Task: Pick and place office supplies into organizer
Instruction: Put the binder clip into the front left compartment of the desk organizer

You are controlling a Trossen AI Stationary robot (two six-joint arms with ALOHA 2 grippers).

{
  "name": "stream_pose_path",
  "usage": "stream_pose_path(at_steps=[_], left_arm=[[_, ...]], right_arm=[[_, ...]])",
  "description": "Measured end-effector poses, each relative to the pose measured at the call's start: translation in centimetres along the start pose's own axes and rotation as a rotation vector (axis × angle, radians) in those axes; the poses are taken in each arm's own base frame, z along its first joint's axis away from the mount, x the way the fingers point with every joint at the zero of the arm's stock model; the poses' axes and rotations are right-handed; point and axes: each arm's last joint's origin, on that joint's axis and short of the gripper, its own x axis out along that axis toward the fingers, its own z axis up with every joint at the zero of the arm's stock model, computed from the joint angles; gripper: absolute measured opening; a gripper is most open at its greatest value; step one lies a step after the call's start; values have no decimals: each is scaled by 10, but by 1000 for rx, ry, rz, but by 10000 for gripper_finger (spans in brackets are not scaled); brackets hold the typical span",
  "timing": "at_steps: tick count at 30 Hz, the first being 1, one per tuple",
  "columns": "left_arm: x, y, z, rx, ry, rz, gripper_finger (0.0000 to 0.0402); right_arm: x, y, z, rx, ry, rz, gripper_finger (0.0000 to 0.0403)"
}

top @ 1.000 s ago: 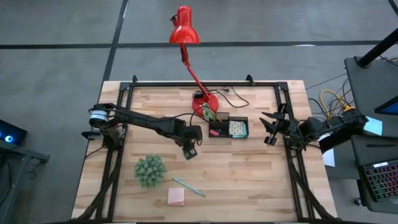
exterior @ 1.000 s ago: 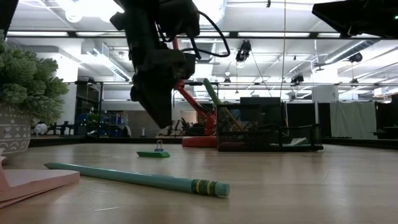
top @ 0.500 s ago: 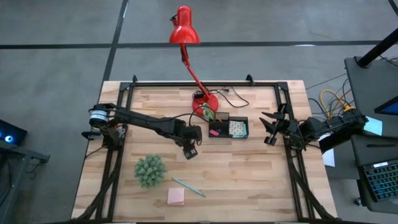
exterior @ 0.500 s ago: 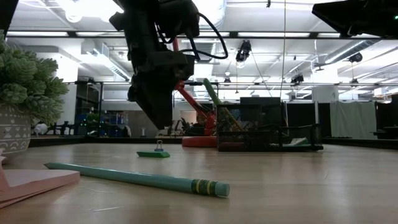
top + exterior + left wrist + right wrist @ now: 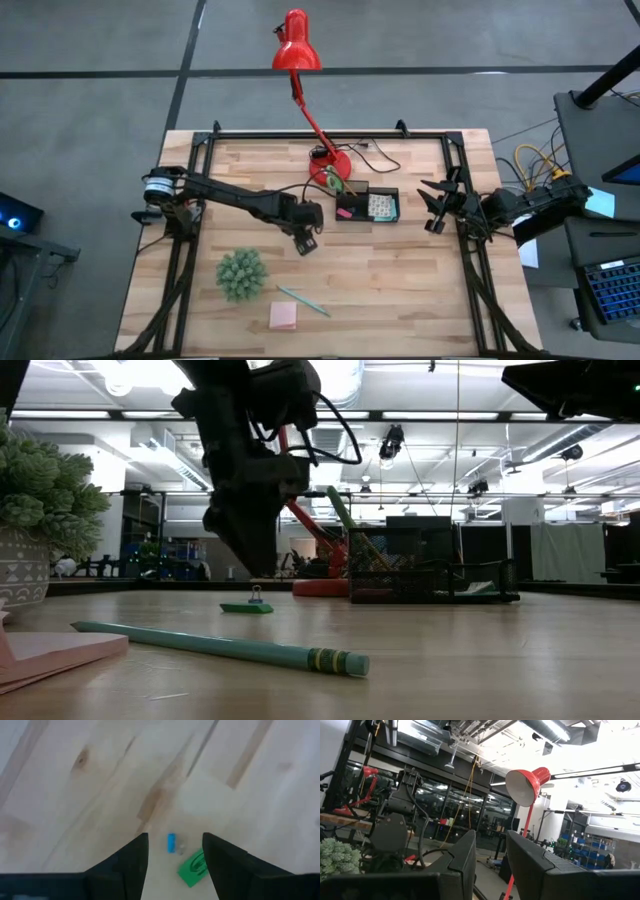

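- The small black rectangular mesh organizer tray sits on the far middle of the pale wooden plank counter, just beside the round red base of the red desk lamp. A pink note and a light-blue patterned pad lie in its compartments, and green handles stick up at its lamp-side end.
- A tiny flat green piece lies on the counter with a small blue piece and a tiny silver bit close beside it; in the low view the green piece lies flat with a little clip standing on it.
- The left tool hovers directly over these pieces, its two dark fingers spread apart with the pieces showing in the gap, gripping nothing. In the high view it hangs near the counter's middle, toward the left of the tray.
- A teal pencil with a metal ferrule lies slanted near the front edge, close to a pink square sticky-note pad.
- A green plant in a pale patterned pot sits just left of the pencil.
- The right tool waits at the counter's right edge, raised off the surface, its fingers parted with nothing between them.
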Motion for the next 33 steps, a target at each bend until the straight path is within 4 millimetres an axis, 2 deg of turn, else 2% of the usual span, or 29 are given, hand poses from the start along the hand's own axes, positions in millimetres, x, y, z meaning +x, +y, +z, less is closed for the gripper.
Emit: stream_pose_path(at_steps=[9,14,33], left_arm=[[9,-2,-1,23,0,3,173],[23,-2,-5,29,52,21,173],[29,1,-6,29,64,41,173]], right_arm=[[0,0,0,1,0,-1,100],[0,0,0,1,-1,-1,100],[0,0,0,1,-1,0,100]])
